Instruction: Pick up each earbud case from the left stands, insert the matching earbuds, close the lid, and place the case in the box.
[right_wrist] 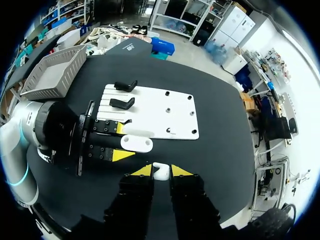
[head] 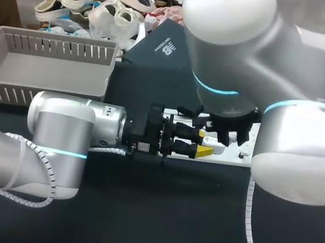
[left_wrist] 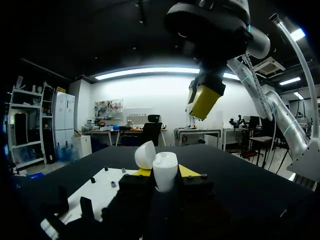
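My left gripper is clamped on the open case. Right gripper pinches an earbud above it.

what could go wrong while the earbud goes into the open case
1. The earbud is pinched only at the very tips of the right gripper. It could slip or twist before it reaches the case.
2. The left gripper holds the case by its sides with the lid open, so a hard push may tip it.
3. The two grippers are close, so their fingers might bump.
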`<state>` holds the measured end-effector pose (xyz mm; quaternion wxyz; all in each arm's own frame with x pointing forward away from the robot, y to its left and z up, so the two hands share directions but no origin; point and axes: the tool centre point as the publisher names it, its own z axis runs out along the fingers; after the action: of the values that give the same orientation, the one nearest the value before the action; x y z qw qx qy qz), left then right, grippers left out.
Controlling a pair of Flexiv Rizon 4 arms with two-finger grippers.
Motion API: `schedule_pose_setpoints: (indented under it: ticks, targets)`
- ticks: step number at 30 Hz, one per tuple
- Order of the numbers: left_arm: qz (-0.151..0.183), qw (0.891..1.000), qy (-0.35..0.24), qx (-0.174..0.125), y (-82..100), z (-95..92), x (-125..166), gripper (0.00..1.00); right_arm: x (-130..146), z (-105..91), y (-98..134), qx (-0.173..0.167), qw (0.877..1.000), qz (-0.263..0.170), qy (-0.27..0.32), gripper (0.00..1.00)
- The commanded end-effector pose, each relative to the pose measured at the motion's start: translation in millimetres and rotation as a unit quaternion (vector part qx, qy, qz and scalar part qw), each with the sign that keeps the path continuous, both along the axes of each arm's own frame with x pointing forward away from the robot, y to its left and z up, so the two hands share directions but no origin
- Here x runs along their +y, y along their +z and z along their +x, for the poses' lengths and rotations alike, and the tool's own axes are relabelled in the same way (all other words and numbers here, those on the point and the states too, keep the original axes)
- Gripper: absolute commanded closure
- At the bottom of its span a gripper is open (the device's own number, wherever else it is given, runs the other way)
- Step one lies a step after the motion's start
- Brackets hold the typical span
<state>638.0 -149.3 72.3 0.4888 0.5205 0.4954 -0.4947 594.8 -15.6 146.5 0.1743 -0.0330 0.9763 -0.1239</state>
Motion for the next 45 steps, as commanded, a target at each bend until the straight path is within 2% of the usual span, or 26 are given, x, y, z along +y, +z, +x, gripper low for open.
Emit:
schedule_pose_setpoints:
  ticks: [1, 13, 15, 17, 19, 21, 26, 45]
  targets:
    - [0.000, 1.000, 0.003, -0.001, -0.2, -1.7, 0, 1.00, 0, -0.9, -1, -0.002, 1.000, 0.000, -0.001, 1.00]
    - [0.000, 1.000, 0.003, -0.001, -0.2, -1.7, 0, 1.00, 0, -0.9, -1, -0.002, 1.000, 0.000, -0.001, 1.00]
    - [0.000, 1.000, 0.003, -0.001, -0.2, -1.7, 0, 1.00, 4, -2.2, -3, 0.007, 1.000, -0.003, 0.003, 1.00]
    - [0.000, 1.000, 0.003, -0.001, -0.2, -1.7, 0, 1.00, 9, -1.6, -4, 0.023, 1.000, 0.000, -0.016, 1.00]
    - [0.000, 1.000, 0.003, -0.001, -0.2, -1.7, 0, 1.00, 10, 2.5, -3, 0.042, 0.997, 0.006, -0.063, 1.00]
    - [0.000, 1.000, 0.003, -0.001, -0.2, -1.7, 0, 1.00, 9, 6.8, -5, 0.048, 0.994, -0.002, -0.097, 1.00]
    - [0.000, 1.000, 0.003, -0.001, -0.2, -1.7, 0, 1.00, 4, 12.7, -6, 0.072, 0.988, 0.004, -0.135, 1.00]
    - [0.000, 1.000, 0.003, -0.001, -0.2, -1.7, 0, 1.00, 12, 11.4, -7, 0.063, 0.986, -0.004, -0.156, 1.00]
